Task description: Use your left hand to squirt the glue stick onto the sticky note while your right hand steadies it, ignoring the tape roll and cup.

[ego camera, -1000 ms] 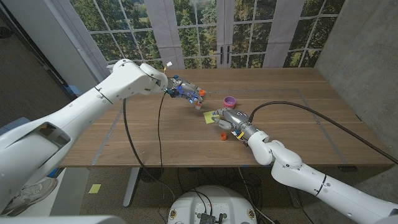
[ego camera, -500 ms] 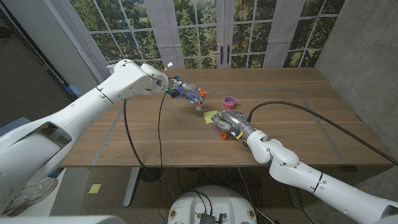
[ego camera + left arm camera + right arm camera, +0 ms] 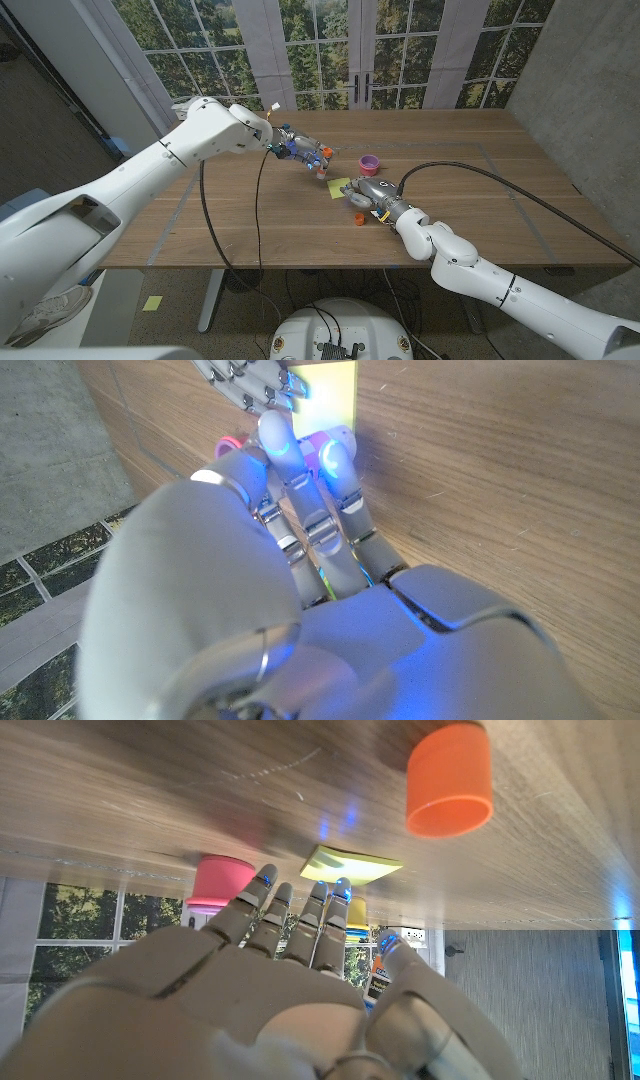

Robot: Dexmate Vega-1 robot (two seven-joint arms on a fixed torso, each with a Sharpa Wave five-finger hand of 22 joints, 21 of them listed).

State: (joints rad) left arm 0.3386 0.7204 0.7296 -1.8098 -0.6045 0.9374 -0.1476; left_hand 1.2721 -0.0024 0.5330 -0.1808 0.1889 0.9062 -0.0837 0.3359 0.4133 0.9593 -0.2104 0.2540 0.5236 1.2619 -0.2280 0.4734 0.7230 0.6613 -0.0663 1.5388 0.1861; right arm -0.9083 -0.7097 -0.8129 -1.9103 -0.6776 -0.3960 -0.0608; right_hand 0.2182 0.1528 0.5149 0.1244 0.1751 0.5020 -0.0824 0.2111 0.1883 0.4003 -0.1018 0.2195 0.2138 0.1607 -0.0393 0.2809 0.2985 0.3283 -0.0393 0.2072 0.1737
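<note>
**Glue stick poised beside the note**

On the left of the head view, the left hand (image 3: 303, 152) holds the white glue stick with its orange end (image 3: 319, 170) up over the wooden desk (image 3: 220, 225), its tip just beside the square yellow sticky note (image 3: 339, 186). To do the step well, I judge the tip should come squarely over the note's bare near half and press lightly, so the paper does not drag. Just right of that, the right hand (image 3: 367, 194) reaches over the note's far side with fingers spread, holding nothing; whether they press the paper I cannot tell. A small pink cup (image 3: 370, 163) stands beyond it, and a loose orange cap (image 3: 358, 219) lies near the wrist. No writing can be read on any of them.
</note>
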